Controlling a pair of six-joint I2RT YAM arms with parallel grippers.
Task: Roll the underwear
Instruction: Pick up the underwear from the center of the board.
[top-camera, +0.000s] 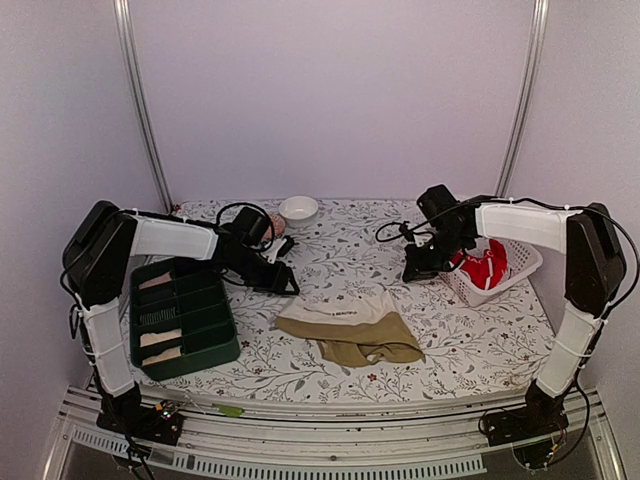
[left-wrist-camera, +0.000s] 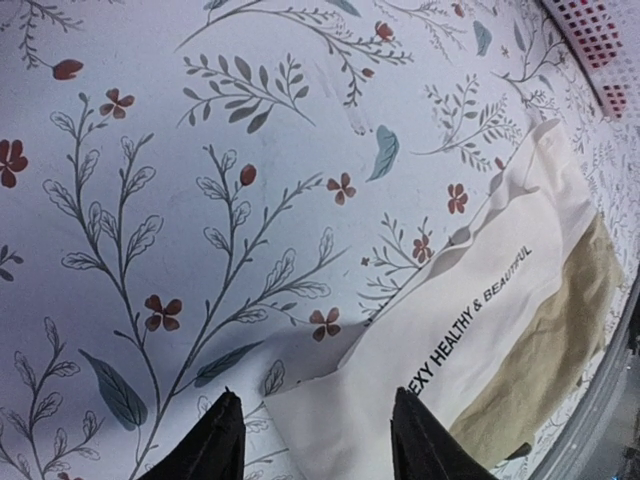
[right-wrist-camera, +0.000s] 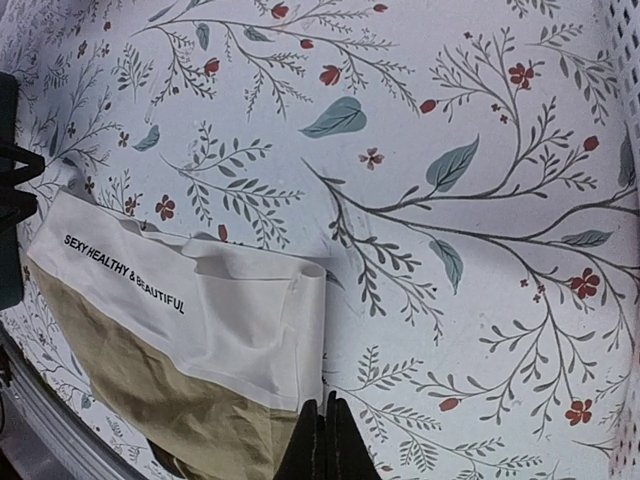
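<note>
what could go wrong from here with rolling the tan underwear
The underwear lies rumpled, its lower edge bunched, so a roll may come out lopsided. The left gripper, open over the waistband corner, might pinch the floral table cover too. The right gripper is shut near the waistband's other end and could only push it.

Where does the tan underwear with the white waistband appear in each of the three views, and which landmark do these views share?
Top external: the tan underwear lies near the centre, slightly below the middle.
Left wrist: tan underwear at the lower right, reaching up toward the right edge.
Right wrist: tan underwear at the lower left.
Shared landmark: the black lettering on its white waistband, easy to read in both wrist views, tiny from above.
</note>
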